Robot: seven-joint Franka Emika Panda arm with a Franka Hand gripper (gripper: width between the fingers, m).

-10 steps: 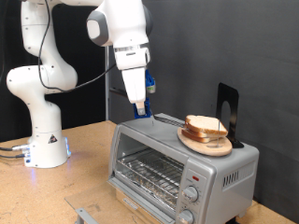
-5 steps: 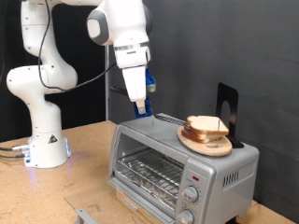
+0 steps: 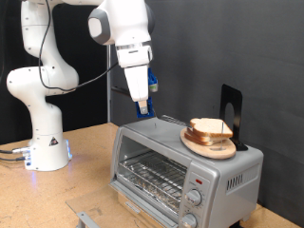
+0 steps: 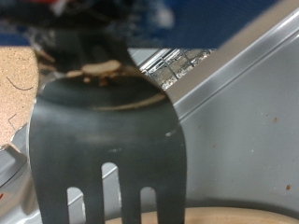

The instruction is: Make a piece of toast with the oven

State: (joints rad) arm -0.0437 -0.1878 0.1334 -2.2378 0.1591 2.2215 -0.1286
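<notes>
Two stacked slices of bread lay on a round wooden plate (image 3: 208, 144) that sat on the roof of the oven (image 3: 186, 163), toward the exterior view's right. A black upright stand (image 3: 231, 114) stood just behind the plate. The oven rested on the wooden counter (image 3: 66, 190), its door down and the wire rack (image 3: 152, 176) showing inside, with knobs (image 3: 195, 198) down its front at the right.

The tool (image 3: 144, 107) hung above the oven's top, left of the plate in the exterior view with its tip close to the bread. A slotted black spatula (image 4: 105, 131) filled the wrist view, crumbs on its upper blade, the oven's silver top beyond it. The fingers clasped the spatula's handle, though how wide they stood could not be told. The white robot base (image 3: 43, 142) stood at the exterior view's left.
</notes>
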